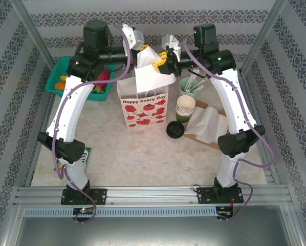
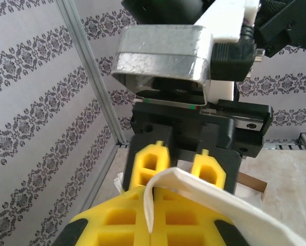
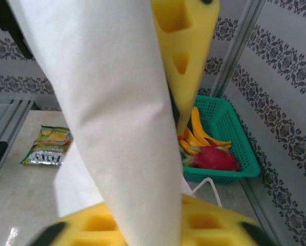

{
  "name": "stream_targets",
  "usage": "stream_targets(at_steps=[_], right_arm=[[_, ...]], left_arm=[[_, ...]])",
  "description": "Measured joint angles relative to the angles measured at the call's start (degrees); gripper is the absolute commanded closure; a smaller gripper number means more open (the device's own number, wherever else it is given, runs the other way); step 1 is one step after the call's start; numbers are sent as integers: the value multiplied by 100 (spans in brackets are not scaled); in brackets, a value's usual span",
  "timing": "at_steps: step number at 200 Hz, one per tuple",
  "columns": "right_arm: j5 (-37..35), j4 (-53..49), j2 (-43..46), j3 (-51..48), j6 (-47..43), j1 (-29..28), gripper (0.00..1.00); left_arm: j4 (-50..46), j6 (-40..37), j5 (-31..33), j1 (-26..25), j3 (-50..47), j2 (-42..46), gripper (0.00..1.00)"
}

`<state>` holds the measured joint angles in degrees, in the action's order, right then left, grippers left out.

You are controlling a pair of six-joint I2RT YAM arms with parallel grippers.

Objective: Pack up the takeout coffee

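left tool (image 2: pixel 151 221) pinching white paper (image 2: pixel 235 205); right tool (image 3: pixel 148 225) (paper across) cannot tell; takeout coffee (image 1: pixel 174 129) on table (image 1: pixel 143 156)

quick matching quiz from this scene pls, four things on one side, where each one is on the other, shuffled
Things:
1 takeout coffee
2 white paper
3 green basket
4 snack packet

Places:
A far left corner of the table, fruit inside
B up in the air above the gift bag
C flat on the table, near left side
D on the table just right of the gift bag

Pairs: 1-D, 2-B, 3-A, 4-C
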<state>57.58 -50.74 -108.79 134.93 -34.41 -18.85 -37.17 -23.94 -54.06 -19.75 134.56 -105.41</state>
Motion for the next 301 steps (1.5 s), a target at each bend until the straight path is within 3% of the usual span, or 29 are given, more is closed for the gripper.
stream_targets(at_steps=[15,28,50,68,99,152,185,225,301], right_arm=[[-28,33,-2,11,155,-4,99],[-186,81,-2,31,348,-4,100],[-704,210,-2,74,697,-55,100],[-1342,411,0,83,1073,-131,100],[-2168,809,11,-68,1648,-295,100],[-3222,1012,0,-289,2503,-463,100],[-3084,1165,-20,-509,2680,-542,100],[-2684,1377,-175,-538,2896,-815,100],[-1770,2048,-162,-1692,2809,-953,100]], left_arm=[[-2,7,2,11,2,0,85],[0,24,39,20,7,0,54],[17,260,511,44,7,11,21],[35,605,1364,50,0,63,0],[208,1187,2859,142,-415,463,0],[667,1657,3650,448,-2127,1705,1],[852,2214,4339,693,-3058,2337,0],[953,2817,4406,710,-4179,2887,0],[938,3289,4533,710,-4509,2830,0]])
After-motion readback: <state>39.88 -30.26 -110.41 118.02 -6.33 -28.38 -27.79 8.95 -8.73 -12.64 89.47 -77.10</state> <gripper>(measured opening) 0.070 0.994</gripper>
